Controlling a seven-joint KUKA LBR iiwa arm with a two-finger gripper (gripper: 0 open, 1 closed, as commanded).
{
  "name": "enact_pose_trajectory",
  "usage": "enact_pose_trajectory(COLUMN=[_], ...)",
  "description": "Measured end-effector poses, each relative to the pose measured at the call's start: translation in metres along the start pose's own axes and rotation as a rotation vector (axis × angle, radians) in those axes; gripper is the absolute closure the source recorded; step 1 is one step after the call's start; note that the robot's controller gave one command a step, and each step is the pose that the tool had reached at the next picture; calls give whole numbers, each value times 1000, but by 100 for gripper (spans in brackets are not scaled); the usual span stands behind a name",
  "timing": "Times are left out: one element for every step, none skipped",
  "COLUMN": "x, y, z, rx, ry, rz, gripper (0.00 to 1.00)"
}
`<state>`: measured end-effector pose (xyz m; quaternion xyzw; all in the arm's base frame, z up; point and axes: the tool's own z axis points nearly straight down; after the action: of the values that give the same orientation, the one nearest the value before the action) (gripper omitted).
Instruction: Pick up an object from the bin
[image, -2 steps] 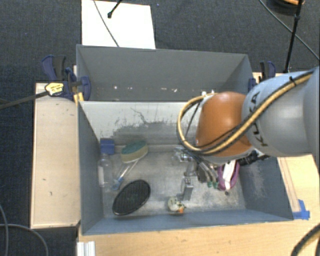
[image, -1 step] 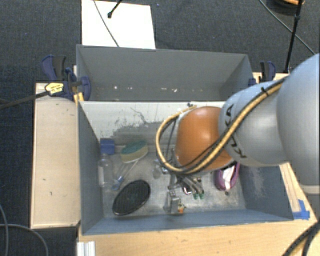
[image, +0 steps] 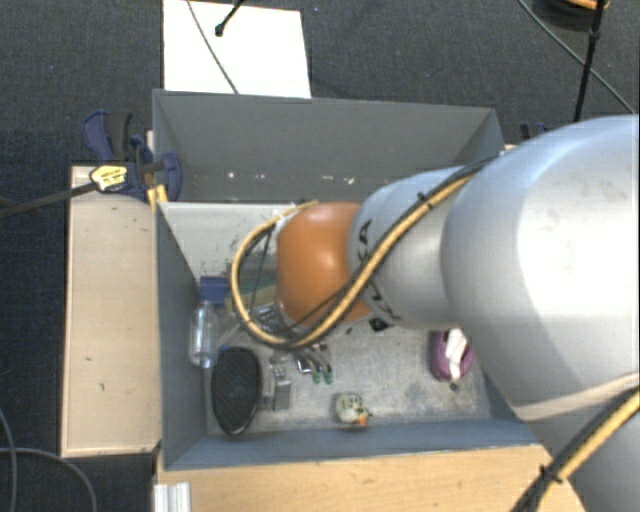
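Grey metal bin (image: 330, 150), steep walls, speckled floor. Arm (image: 520, 270) enters from the right, with its orange cover (image: 315, 262) and looped yellow cable (image: 240, 270) over the middle-left of the floor.

Gripper (image: 308, 362): the metal end shows just below the cover, low over the floor. Cannot tell whether it is open or closed, and nothing is seen held. Nearest to it is a small grey piece (image: 280, 388), just left and nearer the front wall, possibly touching; the view is too poor to be sure.

Count, five things, one of each:
- clear bottle (image: 204, 325) with blue cap, lying along the left wall
- black oval mesh pad (image: 236, 388), front-left corner, just beside the grey piece
- the grey piece
- small white-and-orange trinket (image: 350, 408), by the front wall
- purple-and-white thing (image: 449, 356), right side, partly under the arm

Room: the left side is crowded against its wall. Bare floor lies between the trinket and the purple thing, which are well apart.
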<state>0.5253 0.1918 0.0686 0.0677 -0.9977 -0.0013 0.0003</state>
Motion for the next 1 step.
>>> enact_pose_trajectory(x=[33], y=[46], z=[-3], rx=[6], ry=[-6], rz=[-232], gripper=[0])
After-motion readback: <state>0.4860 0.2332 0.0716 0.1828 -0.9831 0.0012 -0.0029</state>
